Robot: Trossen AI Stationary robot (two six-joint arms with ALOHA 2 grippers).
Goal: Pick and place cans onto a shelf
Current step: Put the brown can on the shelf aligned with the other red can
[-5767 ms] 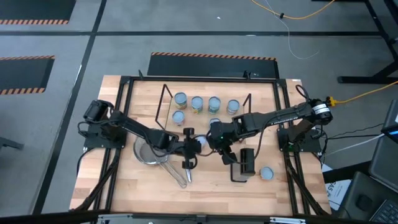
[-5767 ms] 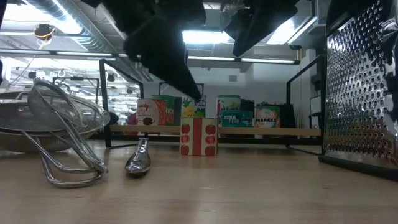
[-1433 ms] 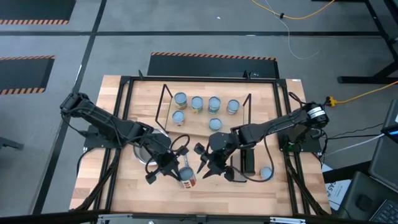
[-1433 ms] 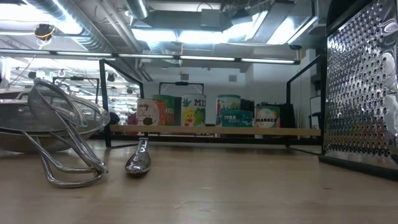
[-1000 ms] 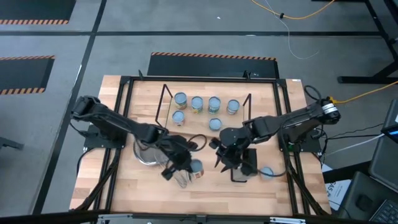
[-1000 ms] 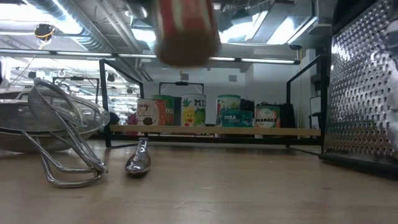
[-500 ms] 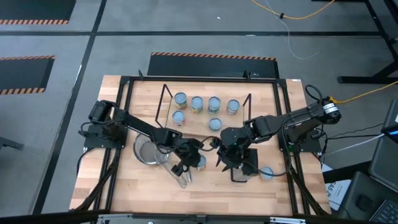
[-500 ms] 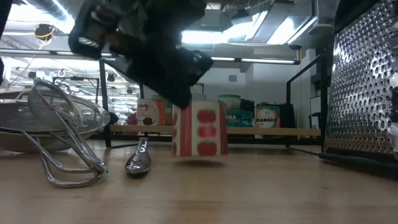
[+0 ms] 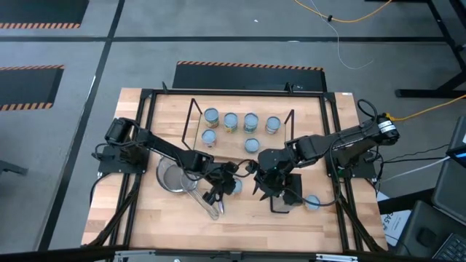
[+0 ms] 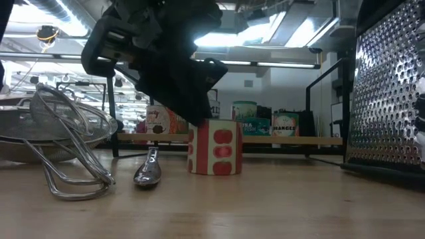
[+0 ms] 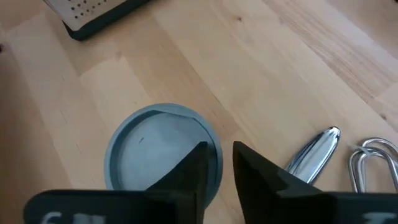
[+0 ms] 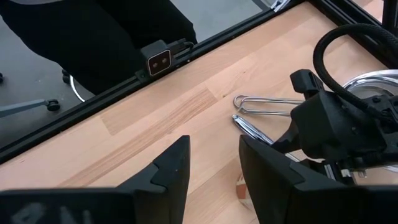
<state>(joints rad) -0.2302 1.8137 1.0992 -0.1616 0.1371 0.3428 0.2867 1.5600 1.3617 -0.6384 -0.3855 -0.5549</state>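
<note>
Tin can (image 10: 214, 147), red-labelled, stands upright on the table (image 9: 240, 218) at 6 o'clock of the shelf (image 9: 240, 145). Left end effector (image 9: 218, 187) is barely parted at its top rim. Judged rigid, light, smooth-sided; best taken across its sides, mid-height. Right end effector (image 9: 268, 185) waits agape.

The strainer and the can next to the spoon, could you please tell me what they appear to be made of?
Strainer: looks like bare steel, fine grey mesh with bright, shiny wire handle loops. Can: probably metal, going by its dull blue-silver top; the side carries a printed red-and-cream label, possibly paper.
</note>
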